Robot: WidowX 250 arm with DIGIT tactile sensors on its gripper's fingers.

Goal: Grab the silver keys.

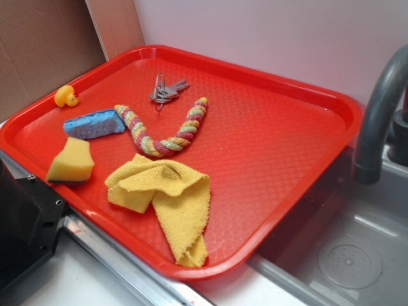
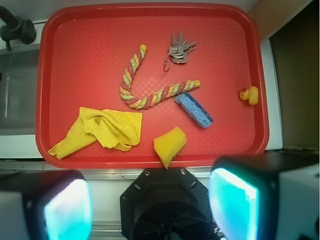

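Gripper (image 2: 150, 210) fingers sit wide apart, but the flat silver metal keys (image 1: 167, 91) near the red plastic tray's (image 1: 287, 166) far edge could easily skid away, or the striped rope (image 1: 167, 131) just beside them gets snagged.

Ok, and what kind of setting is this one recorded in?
Probably a kitchen-sink mock-up: a red tray sits beside a metal sink with a dark faucet. On the tray lie sponges, a yellow cloth and keys.

Red tray (image 2: 55, 65), grey-silver keys (image 2: 180, 50)
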